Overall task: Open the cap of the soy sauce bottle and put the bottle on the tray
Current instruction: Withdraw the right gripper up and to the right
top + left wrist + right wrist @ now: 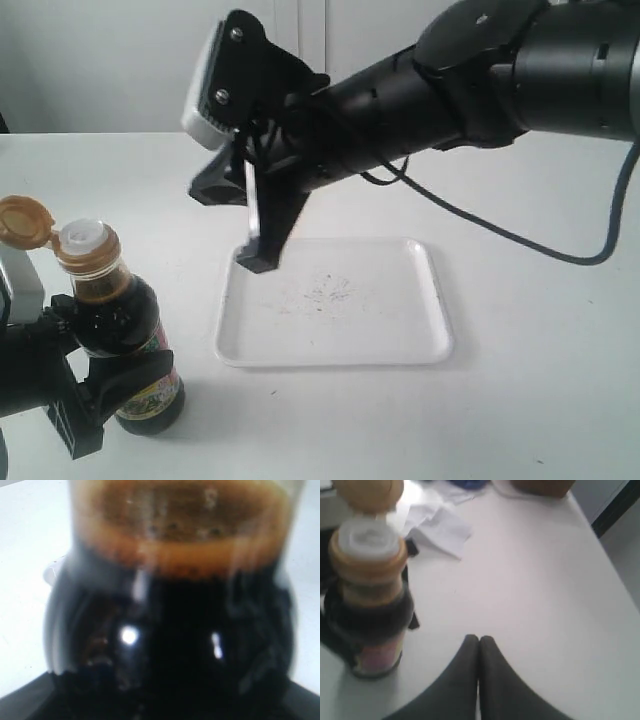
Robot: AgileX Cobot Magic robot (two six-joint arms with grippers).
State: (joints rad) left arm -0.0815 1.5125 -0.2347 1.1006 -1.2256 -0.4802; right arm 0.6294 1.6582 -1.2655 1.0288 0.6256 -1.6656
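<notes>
With its fingers pressed together on nothing, the right gripper (pixel 258 262) hangs mid-bench over the tray (pixel 400 345), while the left gripper (pixel 75 400) clamps the soy sauce bottle (pixel 125 340), cap (pixel 25 220) already flipped open, near the front-left corner, still awaiting placement.

The right arm (pixel 470 75) is glossy black and barrel-shaped, carrying a pale grey camera block (pixel 207 90) with two screws, a black cable (pixel 540 245) trailing behind, and matte-black tapered fingers (pixel 470 680).

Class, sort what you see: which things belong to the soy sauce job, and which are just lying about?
Job: soy sauce bottle, its cap flipped open, tray, left gripper, right gripper.
Lying about: crumpled white paper, brown thing.
</notes>
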